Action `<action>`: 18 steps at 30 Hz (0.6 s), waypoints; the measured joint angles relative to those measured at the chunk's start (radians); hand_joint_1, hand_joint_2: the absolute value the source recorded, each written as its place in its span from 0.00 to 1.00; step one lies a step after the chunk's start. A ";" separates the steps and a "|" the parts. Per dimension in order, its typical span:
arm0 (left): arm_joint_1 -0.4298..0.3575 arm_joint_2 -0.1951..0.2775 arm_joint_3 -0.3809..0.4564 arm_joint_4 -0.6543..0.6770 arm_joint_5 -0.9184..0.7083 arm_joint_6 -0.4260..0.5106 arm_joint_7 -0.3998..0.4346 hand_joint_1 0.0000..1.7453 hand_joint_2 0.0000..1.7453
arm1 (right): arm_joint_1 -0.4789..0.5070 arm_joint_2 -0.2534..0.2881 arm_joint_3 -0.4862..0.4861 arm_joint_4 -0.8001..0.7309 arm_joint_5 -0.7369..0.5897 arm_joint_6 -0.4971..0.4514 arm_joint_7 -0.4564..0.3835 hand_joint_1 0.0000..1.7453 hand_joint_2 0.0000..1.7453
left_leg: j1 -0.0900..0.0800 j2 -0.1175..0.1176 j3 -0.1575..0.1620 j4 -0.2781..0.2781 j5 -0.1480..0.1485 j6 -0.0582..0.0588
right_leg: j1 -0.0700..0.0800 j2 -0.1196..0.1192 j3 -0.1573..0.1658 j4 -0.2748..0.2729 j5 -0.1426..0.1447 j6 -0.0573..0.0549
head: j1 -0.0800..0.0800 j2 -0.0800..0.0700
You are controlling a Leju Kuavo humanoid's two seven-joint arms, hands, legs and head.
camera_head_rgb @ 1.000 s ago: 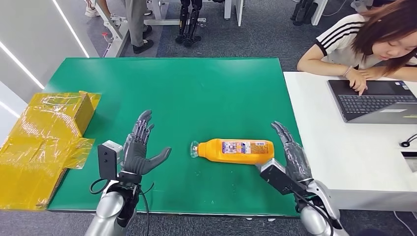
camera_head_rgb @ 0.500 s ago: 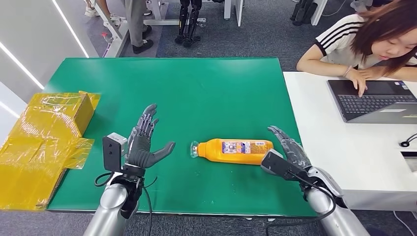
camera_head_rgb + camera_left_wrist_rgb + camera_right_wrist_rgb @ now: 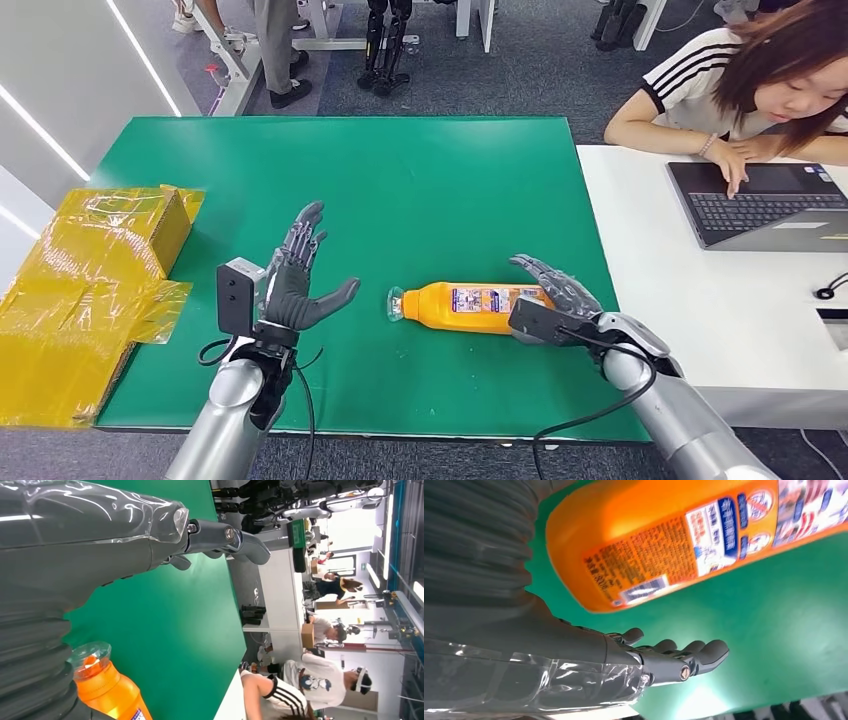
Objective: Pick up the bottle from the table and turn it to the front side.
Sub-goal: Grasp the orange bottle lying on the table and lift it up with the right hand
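A glossy orange plastic bottle [image 3: 476, 306] with a printed label and a clear cap lies on its side on the matte green tabletop [image 3: 400, 190], cap toward the left hand [image 3: 296, 285]. That hand hovers upright, fingers spread and empty (dark segmented fingers, ribbed grey cover). The right hand [image 3: 556, 290] has swung in from beside the bottle's base and now arches over that end, fingers apart, not gripping. A crinkled yellow-wrapped box [image 3: 95, 280] sits at the tabletop's left edge.
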 joint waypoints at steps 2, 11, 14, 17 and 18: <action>-0.007 -0.001 -0.004 0.007 -0.006 -0.001 -0.001 0.00 1.00 | -0.025 0.008 0.024 0.023 0.008 0.001 -0.012 0.00 1.00 | 0.000 0.000 0.000 0.000 0.000 0.000 | 0.000 0.000 0.000 0.000 0.000 0.000 | 0.000 0.000; -0.021 -0.013 -0.014 0.026 -0.023 -0.001 -0.006 0.00 1.00 | -0.068 0.042 0.072 0.045 0.025 -0.090 -0.061 0.00 1.00 | 0.000 -0.001 0.000 0.000 0.000 0.000 | 0.000 0.000 0.000 0.000 0.000 0.000 | 0.000 0.000; -0.025 -0.014 -0.014 0.028 -0.023 -0.001 -0.007 0.00 1.00 | -0.069 0.045 0.078 0.045 0.025 -0.095 -0.061 0.00 1.00 | 0.000 -0.001 0.000 0.000 0.000 0.000 | 0.000 -0.001 0.000 0.000 0.000 0.000 | 0.000 0.000; -0.028 -0.014 -0.014 0.031 -0.022 -0.007 -0.008 0.00 1.00 | -0.070 0.047 0.083 0.044 0.026 -0.090 -0.058 0.00 1.00 | 0.000 -0.001 0.000 0.000 0.000 0.000 | 0.000 -0.001 0.000 0.000 0.000 0.000 | 0.000 0.000; -0.029 -0.014 -0.014 0.032 -0.020 -0.015 -0.008 0.00 1.00 | -0.071 0.047 0.085 0.043 0.026 -0.081 -0.054 0.00 1.00 | 0.000 -0.001 0.000 0.000 0.000 0.000 | 0.000 -0.001 0.000 0.000 0.000 0.000 | 0.000 0.000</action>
